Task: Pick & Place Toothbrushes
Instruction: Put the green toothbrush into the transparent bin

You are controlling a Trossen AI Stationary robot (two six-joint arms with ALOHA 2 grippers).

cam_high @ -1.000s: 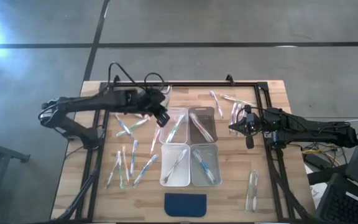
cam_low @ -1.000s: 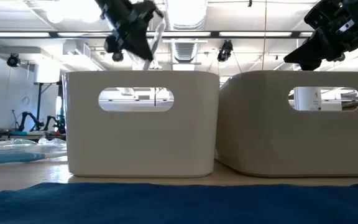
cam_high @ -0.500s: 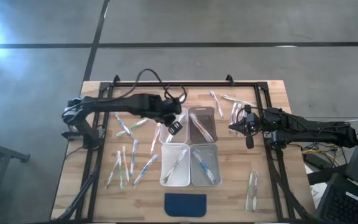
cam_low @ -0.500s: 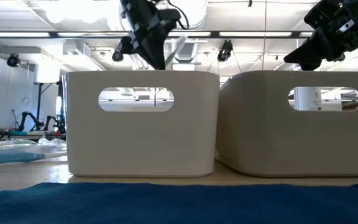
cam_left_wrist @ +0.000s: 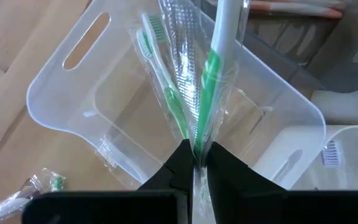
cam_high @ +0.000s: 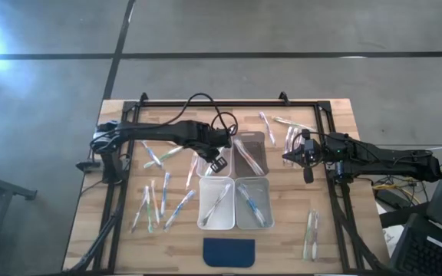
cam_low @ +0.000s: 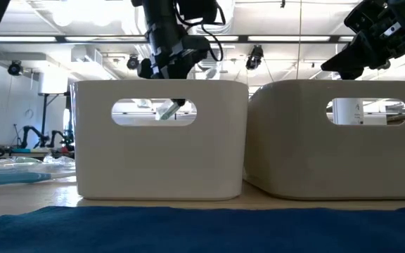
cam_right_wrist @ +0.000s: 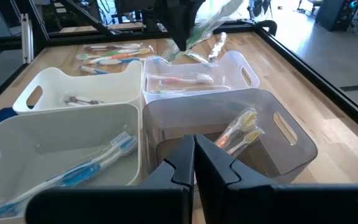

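Green toothbrush (cam_left_wrist: pixel 211 68) pinched by left gripper (cam_left_wrist: pixel 196 163) over clear bin (cam_left_wrist: pixel 61 102); right gripper (cam_right_wrist: pixel 194 157) closed, empty

Colours noted, table and bins.

Green-and-white toothbrush (cam_left_wrist: pixel 211 68) in clear wrap; blue toothbrush (cam_right_wrist: pixel 82 171) in white bin (cam_right_wrist: pixel 17 140); green toothbrush (cam_right_wrist: pixel 182 79) in clear bin (cam_right_wrist: pixel 244 73); yellowish toothbrush (cam_right_wrist: pixel 241 132) in smoky grey bin (cam_right_wrist: pixel 291 134); pad (cam_high: pixel 229 252) dark blue; table (cam_high: pixel 344 115) pale wood, striped planks; frame (cam_high: pixel 229 103) black; both arms dark.

The left end effector (cam_high: pixel 219 159) carried its green toothbrush (cam_left_wrist: pixel 211 74) over the clear bin (cam_high: pixel 209 146).
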